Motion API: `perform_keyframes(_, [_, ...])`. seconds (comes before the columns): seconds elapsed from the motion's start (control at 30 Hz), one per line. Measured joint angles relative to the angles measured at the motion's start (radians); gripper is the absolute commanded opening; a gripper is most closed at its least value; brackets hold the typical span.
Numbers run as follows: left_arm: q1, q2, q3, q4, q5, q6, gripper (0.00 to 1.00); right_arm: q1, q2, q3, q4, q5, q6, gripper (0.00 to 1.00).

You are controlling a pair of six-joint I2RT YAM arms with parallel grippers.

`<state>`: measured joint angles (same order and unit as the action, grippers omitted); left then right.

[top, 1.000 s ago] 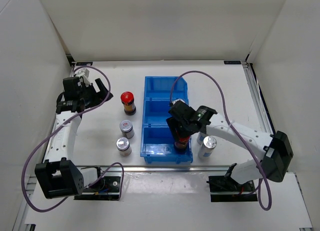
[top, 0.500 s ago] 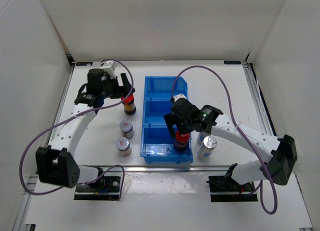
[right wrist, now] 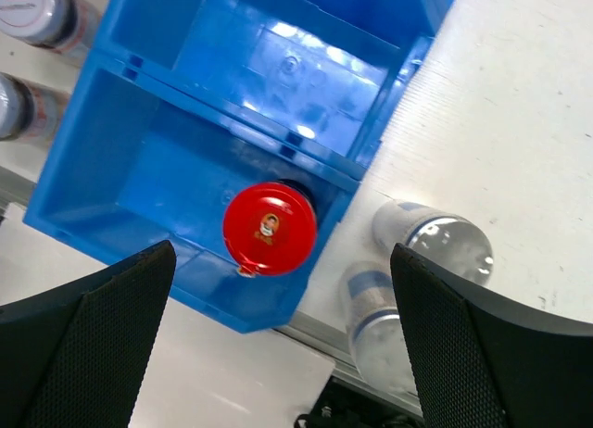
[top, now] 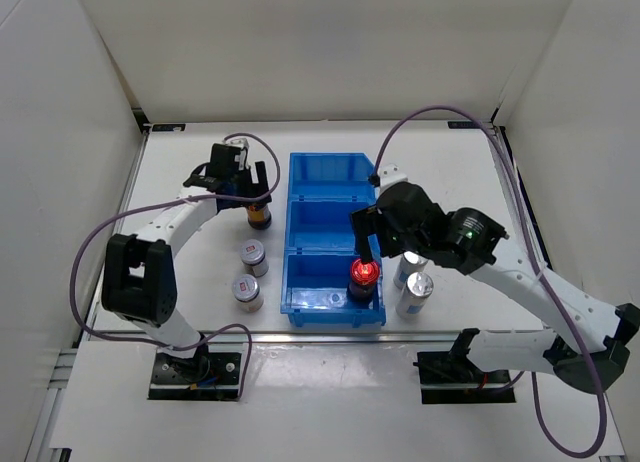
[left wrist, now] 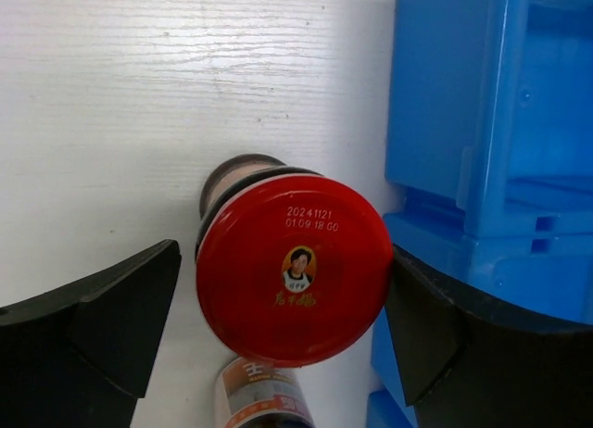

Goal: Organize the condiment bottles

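Although the top view masks it, the wrist view shows my left gripper (left wrist: 283,266) spread either side of one red-capped bottle (left wrist: 292,280), toward the far edge. My right gripper (right wrist: 278,252) hangs spread over the second red-capped bottle (right wrist: 270,228), in the bin's (right wrist: 130,159) near-edge compartment.

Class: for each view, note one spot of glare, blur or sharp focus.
Top external: the red cap in the blue bin glows overexposed. Left wrist: the other red cap shows its printed date sharply. Right wrist: glare patches on the bin floor and a silver-capped bottle.
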<state>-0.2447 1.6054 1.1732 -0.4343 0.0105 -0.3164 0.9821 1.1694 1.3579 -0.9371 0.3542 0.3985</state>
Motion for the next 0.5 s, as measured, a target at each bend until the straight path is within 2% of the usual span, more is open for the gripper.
perform_keyframes(0.07, [-0.001,0.015,0.0,0.009,0.002,-0.004,0.89,0.0,-0.014,0.0,-0.021,0.015,-0.006,1.0])
perform_keyframes(0.13, [-0.002,0.039,0.002,0.023,0.009,-0.013,0.76,0.0,-0.031,-0.006,-0.037,0.035,-0.006,1.0])
perform_keyframes(0.17, [-0.003,0.047,0.009,0.025,0.007,-0.008,0.63,0.0,-0.04,-0.014,-0.042,0.046,-0.005,1.0])
perform_keyframes(0.2, [-0.003,0.053,0.014,0.026,0.005,-0.007,0.55,0.0,-0.046,-0.022,-0.054,0.054,-0.003,1.0])
perform_keyframes(0.3, [-0.003,0.056,0.023,0.017,0.003,-0.007,0.43,-0.014,-0.054,-0.056,-0.076,0.07,0.011,1.0])
perform_keyframes(0.33, [-0.003,0.054,0.025,0.01,-0.001,-0.007,0.36,-0.02,-0.055,-0.07,-0.083,0.071,0.016,1.0])
perform_keyframes(0.5, [-0.01,-0.034,0.032,-0.119,-0.027,-0.006,0.27,-0.062,-0.071,-0.142,-0.11,0.07,0.043,1.0])
